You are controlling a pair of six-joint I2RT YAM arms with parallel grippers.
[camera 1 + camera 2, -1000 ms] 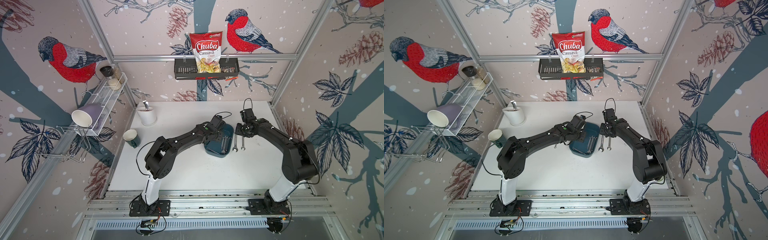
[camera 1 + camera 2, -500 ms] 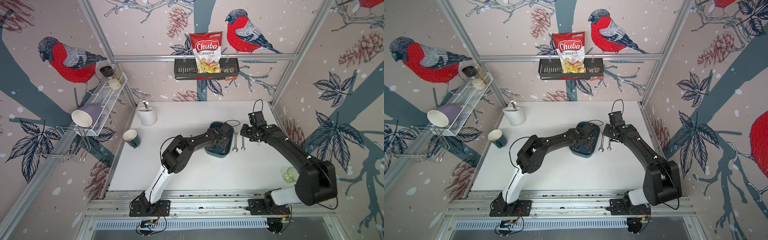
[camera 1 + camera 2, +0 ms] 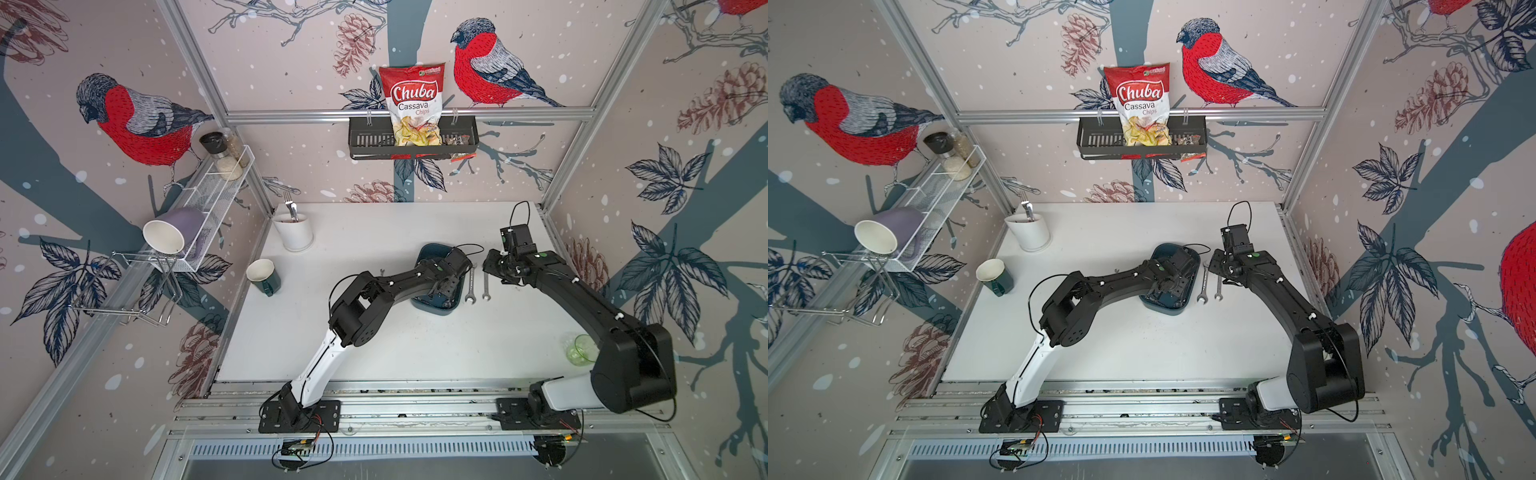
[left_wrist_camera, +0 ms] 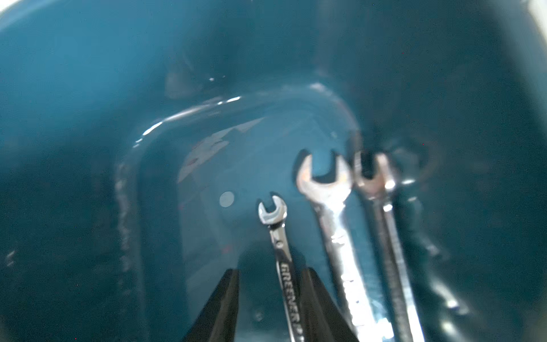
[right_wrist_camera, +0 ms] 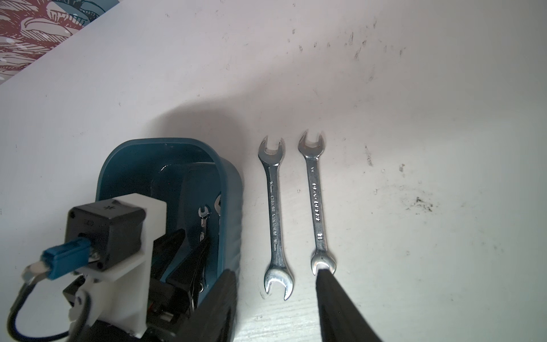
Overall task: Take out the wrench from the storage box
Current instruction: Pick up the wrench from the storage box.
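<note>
The dark teal storage box [image 3: 434, 309] [image 3: 1163, 308] lies mid-table. My left gripper [image 4: 270, 271] reaches down inside it and is open. A small wrench [image 4: 276, 234] lies between its fingers, against one of them. Two bigger wrenches [image 4: 334, 213] [image 4: 384, 225] lie beside it on the box floor [image 4: 207, 148]. In both top views the left wrist hides most of the box's inside. My right gripper [image 5: 275, 272] hangs open over the table just right of the box wall [image 5: 233, 207]. It holds nothing, and two wrenches [image 5: 273, 213] [image 5: 318, 204] lie side by side below it.
A white utensil cup [image 3: 297, 232] and a teal mug [image 3: 262, 276] stand at the table's left. A green glass [image 3: 579, 351] sits at the right edge behind the right arm. A black wall basket [image 3: 411, 141] with a chips bag hangs at the back.
Over the last second my left gripper has come down from the box's far end into the box. My right gripper has drawn slightly right of the two table wrenches. Both elbows have shifted.
</note>
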